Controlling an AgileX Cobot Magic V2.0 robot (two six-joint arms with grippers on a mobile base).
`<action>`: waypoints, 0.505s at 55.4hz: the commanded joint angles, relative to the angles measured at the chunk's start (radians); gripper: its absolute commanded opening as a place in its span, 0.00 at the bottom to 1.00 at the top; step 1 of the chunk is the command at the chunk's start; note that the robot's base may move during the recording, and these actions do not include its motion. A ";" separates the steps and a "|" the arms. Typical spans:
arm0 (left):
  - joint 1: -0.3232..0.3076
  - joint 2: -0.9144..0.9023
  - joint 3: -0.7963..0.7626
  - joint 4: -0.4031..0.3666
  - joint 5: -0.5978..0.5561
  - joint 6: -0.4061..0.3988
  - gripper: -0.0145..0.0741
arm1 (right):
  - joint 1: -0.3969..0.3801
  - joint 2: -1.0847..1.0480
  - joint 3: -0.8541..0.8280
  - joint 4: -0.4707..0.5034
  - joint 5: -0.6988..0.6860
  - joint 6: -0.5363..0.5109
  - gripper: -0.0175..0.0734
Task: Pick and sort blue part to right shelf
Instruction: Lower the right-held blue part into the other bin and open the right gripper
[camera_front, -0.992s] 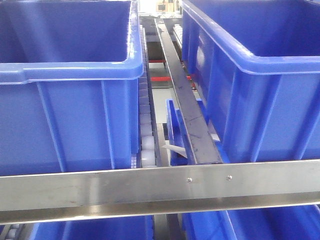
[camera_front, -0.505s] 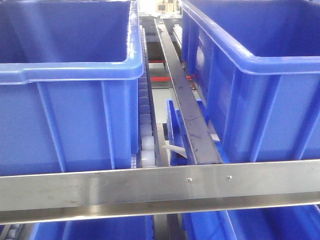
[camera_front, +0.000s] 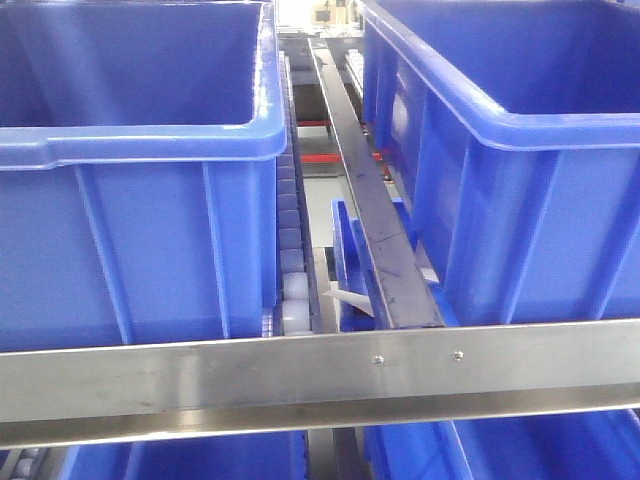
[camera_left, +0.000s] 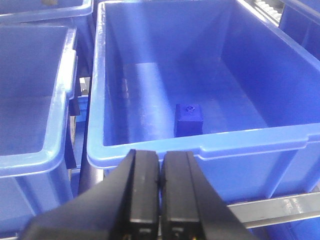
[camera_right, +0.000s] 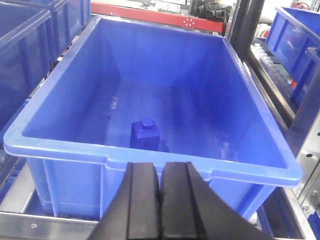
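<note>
Setting: steel rack (camera_front: 300, 385) of the right shelf, flat front rail across the front view, white rollers (camera_front: 296, 290) in the gap, large blue bins either side.
Left bin: big bin (camera_front: 130, 150) at 9 o'clock in the front view; nothing of its floor visible there.
Right bin: big bin (camera_front: 520, 130) at 3 o'clock; floor likewise hidden from the front.
Left gripper: left gripper (camera_left: 160, 192) hung outside a bin's near wall, fingers pressed together, nothing between them.
Right gripper: right gripper (camera_right: 160, 200) likewise outside a bin's near rim, fingers together and empty.
Part, left wrist view: blue part (camera_left: 188, 119) stood upright on the bin floor, knob up, just inside the near wall, at about 1 o'clock from the jaws.
Part, right wrist view: blue block (camera_right: 145, 134) upright, knob up, near the front wall, at about 12 o'clock, a shade toward 11.
Key relation: each part lay ahead of and below its gripper, across the rim; long axis vertical.
Nearer arm: could not tell; the right looked better centred.
Judgement: either part appeared already binned; jaws would need to part before any reach over the rim.
</note>
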 joint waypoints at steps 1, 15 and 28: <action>0.002 -0.022 -0.023 0.002 -0.071 -0.007 0.32 | -0.003 0.024 -0.023 -0.001 -0.100 -0.006 0.24; 0.002 -0.022 -0.023 0.002 -0.071 -0.007 0.32 | -0.003 0.024 -0.023 -0.001 -0.100 -0.006 0.24; 0.002 -0.022 -0.003 0.009 -0.084 -0.007 0.32 | -0.003 0.024 -0.023 -0.001 -0.100 -0.006 0.24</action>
